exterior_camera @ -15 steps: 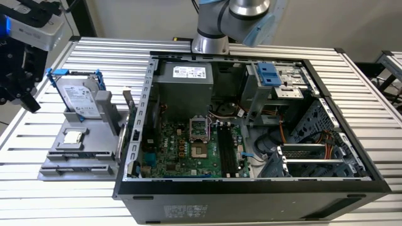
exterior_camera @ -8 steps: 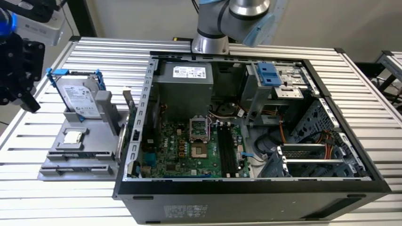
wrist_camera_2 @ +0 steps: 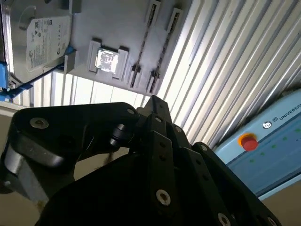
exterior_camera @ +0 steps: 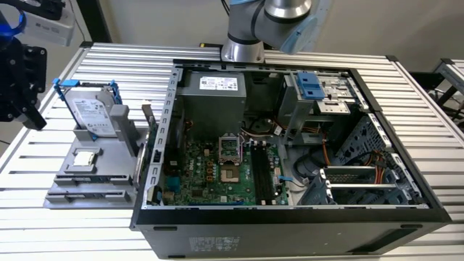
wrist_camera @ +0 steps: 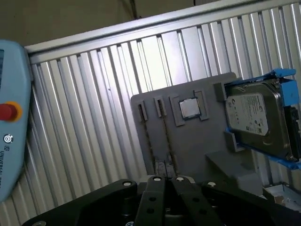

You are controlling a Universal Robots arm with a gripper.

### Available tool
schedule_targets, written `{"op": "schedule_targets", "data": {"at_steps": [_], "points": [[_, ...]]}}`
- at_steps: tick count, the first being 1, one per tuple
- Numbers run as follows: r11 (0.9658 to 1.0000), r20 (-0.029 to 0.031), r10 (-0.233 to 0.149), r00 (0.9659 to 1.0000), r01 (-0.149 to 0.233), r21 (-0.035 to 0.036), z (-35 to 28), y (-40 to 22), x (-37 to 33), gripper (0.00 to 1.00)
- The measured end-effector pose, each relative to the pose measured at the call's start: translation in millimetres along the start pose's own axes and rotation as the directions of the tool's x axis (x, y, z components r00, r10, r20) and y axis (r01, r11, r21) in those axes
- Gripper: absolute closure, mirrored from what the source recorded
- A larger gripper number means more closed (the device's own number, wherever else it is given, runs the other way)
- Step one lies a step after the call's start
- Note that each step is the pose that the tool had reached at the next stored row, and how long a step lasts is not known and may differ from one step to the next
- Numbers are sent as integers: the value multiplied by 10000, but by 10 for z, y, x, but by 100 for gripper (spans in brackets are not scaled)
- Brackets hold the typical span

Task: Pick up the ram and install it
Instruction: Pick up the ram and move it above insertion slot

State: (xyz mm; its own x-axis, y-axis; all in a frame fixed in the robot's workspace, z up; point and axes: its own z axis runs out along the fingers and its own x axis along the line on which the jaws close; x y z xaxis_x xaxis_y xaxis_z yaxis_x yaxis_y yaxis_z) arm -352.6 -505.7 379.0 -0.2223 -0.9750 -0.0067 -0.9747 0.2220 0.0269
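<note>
Step in hand: approach, pick not yet begun. The black metal-linkage gripper [exterior_camera: 32,119] hangs off the exterior view's left side of the flat grey plastic fixture tray [exterior_camera: 108,187]. Its jaws look closed together and hold nothing. The ram [wrist_camera: 146,136], a thin narrow dark-edged circuit-board stick, stands on edge in a tray slot. A twin stick [wrist_camera: 167,136] is just beside it, near the small square silver processor chip [wrist_camera: 190,108]. To the exterior view's right of the tray sits the open black computer case [exterior_camera: 290,220]; its long black motherboard slots [exterior_camera: 262,175] look free. A grasp would need the jaws opened and set across the stick's thin faces.
</note>
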Motion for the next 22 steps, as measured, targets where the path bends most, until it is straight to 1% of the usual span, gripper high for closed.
{"op": "schedule_targets", "data": {"at_steps": [2,4,6,8,11,15,18,19,20,22], "points": [[9993,-8,-376,9993,376,8,1,0,0,100],[9973,-16,-734,9973,734,24,2,0,0,100],[9939,-21,-1104,9939,1104,49,5,0,0,100],[9893,-24,-1457,9893,1457,83,10,0,0,100],[9805,-30,-1962,9806,1962,123,15,-1,0,100],[9661,-33,-2579,9662,2579,138,26,-1,0,100],[9543,-34,-2984,9544,2985,144,36,-1,0,100],[9513,-34,-3079,9514,3079,143,40,-1,0,100],[9496,-32,-3131,9497,3131,145,43,-1,0,100],[9476,-21,-3192,9477,3192,148,48,0,0,100]]}}
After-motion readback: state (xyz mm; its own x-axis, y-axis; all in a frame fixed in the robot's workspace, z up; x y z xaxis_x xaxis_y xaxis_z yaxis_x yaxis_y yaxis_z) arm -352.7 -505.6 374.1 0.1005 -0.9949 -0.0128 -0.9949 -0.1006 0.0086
